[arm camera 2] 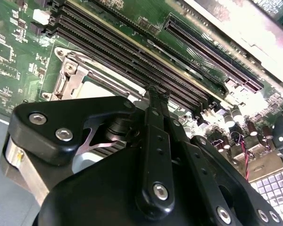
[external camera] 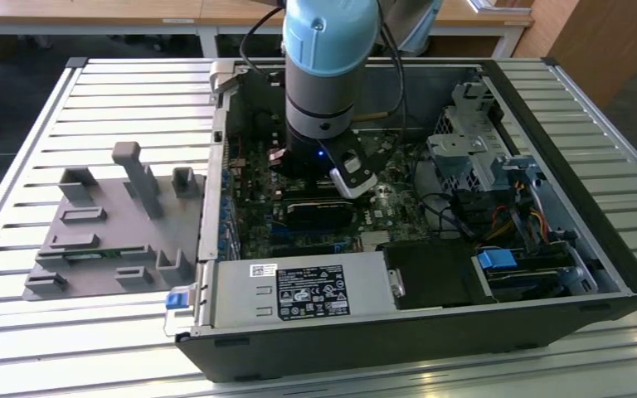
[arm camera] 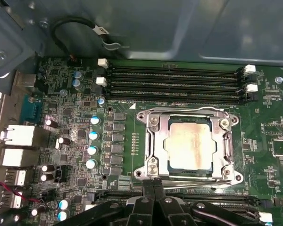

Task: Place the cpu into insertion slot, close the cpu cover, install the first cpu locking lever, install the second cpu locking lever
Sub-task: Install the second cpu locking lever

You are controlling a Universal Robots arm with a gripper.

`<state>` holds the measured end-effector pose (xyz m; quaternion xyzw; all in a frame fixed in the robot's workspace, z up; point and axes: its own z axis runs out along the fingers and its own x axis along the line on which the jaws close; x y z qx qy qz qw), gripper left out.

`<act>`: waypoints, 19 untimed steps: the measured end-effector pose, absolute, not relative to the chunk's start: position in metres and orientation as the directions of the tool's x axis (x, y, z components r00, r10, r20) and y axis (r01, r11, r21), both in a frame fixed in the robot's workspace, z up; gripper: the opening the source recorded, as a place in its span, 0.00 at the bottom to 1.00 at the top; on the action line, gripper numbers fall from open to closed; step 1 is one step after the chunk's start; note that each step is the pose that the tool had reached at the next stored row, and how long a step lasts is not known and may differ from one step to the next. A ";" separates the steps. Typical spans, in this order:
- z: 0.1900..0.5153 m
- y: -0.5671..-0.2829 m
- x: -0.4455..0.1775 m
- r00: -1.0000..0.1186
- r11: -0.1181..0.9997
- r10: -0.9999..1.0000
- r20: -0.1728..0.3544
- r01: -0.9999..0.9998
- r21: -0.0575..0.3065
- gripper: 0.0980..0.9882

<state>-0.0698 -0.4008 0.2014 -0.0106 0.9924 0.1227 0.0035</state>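
Your one arm is reaching down into the open computer case [external camera: 584, 274] on the slatted table [external camera: 31, 332], its gripper [arm camera: 153, 188] hanging low over the green circuit board [arm camera: 66, 94] with the two black fingers [arm camera 2: 156, 101] pressed together, tips meeting just beside the near edge of the socket. You are looking at one cpu [arm camera: 188, 145], lying flat in the insertion slot [arm camera: 166, 162] with its dull silvery top facing up; the chip is square, its edges running parallel to the four long black memory slots [arm camera: 174, 84] beside the socket. One cpu cover [arm camera: 225, 141] is lying closed around the chip, its silvery frame bordering all four sides, with one thin metal lever [arm camera: 198, 181] stretching along the socket edge nearest the fingertips. In the exterior view, one grey holder block [external camera: 109, 240] is sitting on the table at the exterior view's left, right beside the case.
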 end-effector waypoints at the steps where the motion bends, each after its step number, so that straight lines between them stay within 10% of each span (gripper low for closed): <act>1: 0.201 -0.401 -0.071 -1.000 0.969 -0.020 -0.010 -0.022 0.245 0.02; 19: 0.192 -0.401 -0.078 -1.000 0.958 -0.020 -0.010 -0.022 0.286 0.02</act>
